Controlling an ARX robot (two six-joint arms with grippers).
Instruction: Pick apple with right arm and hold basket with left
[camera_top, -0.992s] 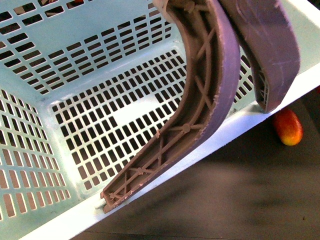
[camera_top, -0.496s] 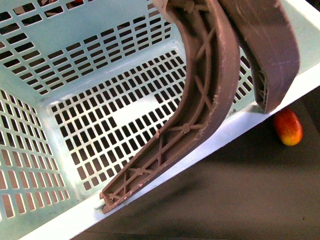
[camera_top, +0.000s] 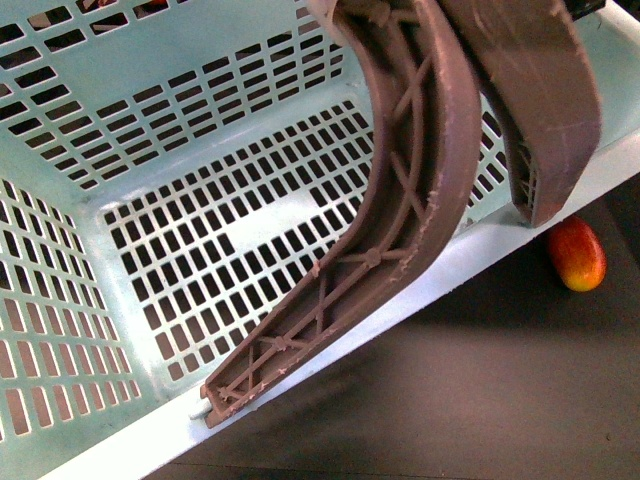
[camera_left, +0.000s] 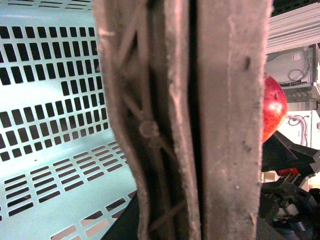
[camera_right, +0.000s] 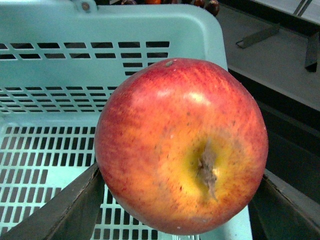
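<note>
Red skin with fine yellowish streaks is being shown by the round glossy apple (camera_right: 180, 145), and a yellow patch is spreading around its brown stem dimple. It is being clasped between the two dark fingers (camera_right: 70, 207) of the right gripper (camera_right: 175, 205), one against each flank. Just beyond the gripper, the slotted wall and floor of the light turquoise plastic basket (camera_right: 60, 20) are being seen.

Two brownish-grey curved handles (camera_top: 420, 180), cross-braced on the inner face and scuffed along the edges, are being kept together, standing up over the basket. In the left wrist view they are blocking most of the scene, and only a sliver of the apple is being seen past them. The left gripper's own fingers are being shown at the bottom of that view, on either side of the handles.

Outside the basket's rim, an elongated red-and-yellow fruit (camera_top: 576, 254) is lying on the dark tabletop (camera_top: 480, 400).
</note>
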